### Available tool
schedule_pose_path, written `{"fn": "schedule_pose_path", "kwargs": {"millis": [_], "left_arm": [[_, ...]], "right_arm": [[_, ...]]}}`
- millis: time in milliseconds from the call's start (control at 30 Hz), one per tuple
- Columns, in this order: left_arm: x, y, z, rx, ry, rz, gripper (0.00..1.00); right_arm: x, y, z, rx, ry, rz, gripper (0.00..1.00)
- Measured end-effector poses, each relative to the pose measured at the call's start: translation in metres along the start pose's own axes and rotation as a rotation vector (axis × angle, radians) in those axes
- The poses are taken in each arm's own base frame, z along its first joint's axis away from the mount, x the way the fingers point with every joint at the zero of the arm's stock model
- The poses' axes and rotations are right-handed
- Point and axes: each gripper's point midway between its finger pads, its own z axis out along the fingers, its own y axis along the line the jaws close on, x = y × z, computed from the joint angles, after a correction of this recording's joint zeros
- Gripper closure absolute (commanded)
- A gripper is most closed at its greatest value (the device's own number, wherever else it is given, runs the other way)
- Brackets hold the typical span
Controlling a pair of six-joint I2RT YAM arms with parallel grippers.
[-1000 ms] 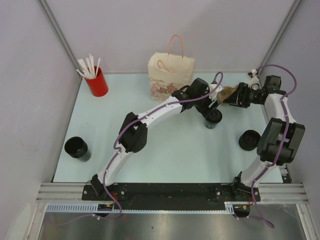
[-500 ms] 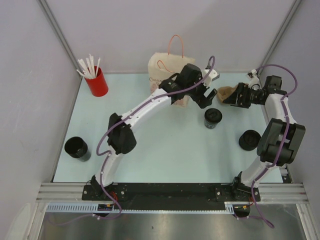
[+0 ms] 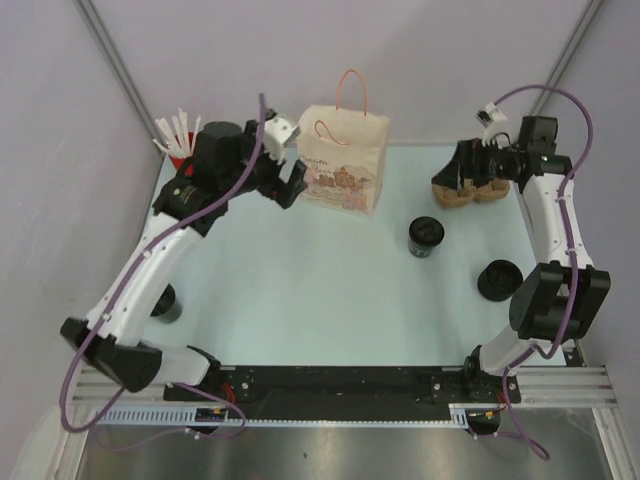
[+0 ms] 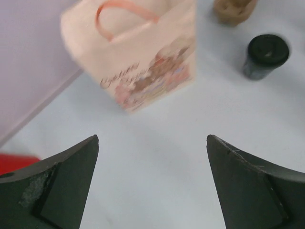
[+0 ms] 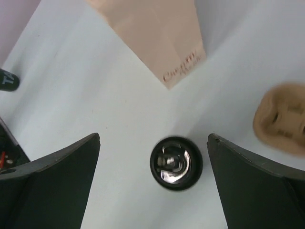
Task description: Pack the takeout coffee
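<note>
The takeout coffee (image 3: 426, 236), a small dark grey cup with a black lid, stands alone on the table right of centre. It shows in the left wrist view (image 4: 265, 55) and from above in the right wrist view (image 5: 176, 163). The paper bag (image 3: 345, 160) stands upright at the back, also in the left wrist view (image 4: 138, 62) and the right wrist view (image 5: 157, 33). My left gripper (image 3: 290, 185) is open and empty beside the bag's left face (image 4: 152, 138). My right gripper (image 3: 462, 172) is open and empty, high above the cup and back right of it (image 5: 153, 136).
A brown cardboard carrier (image 3: 470, 192) lies at the back right, under my right gripper. A squat black round piece (image 3: 497, 280) sits near the right edge. A red cup of straws (image 3: 185, 150) and another dark cup (image 3: 168, 300) are partly hidden by my left arm.
My left arm has swung from over the coffee cup far to the left, past the bag. My right gripper has drawn back and up; the carrier sits below it.
</note>
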Motion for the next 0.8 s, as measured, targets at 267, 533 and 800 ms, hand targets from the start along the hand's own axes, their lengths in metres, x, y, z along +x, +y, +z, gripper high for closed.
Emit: {"fn": "schedule_pose_path", "kwargs": {"millis": [267, 533, 800], "left_arm": [[0.154, 0.058, -0.072, -0.236, 0.256, -0.122, 0.0], [0.241, 0.068, -0.102, -0.284, 0.388, -0.307, 0.01], [0.236, 0.063, -0.109, -0.247, 0.31, -0.347, 0.01]], "right_arm": [[-0.114, 0.097, 0.021, -0.017, -0.119, -0.469, 0.02], [-0.126, 0.151, 0.091, -0.065, -0.124, -0.705, 0.01], [-0.087, 0.135, 0.173, -0.049, -0.01, -0.781, 0.01]]}}
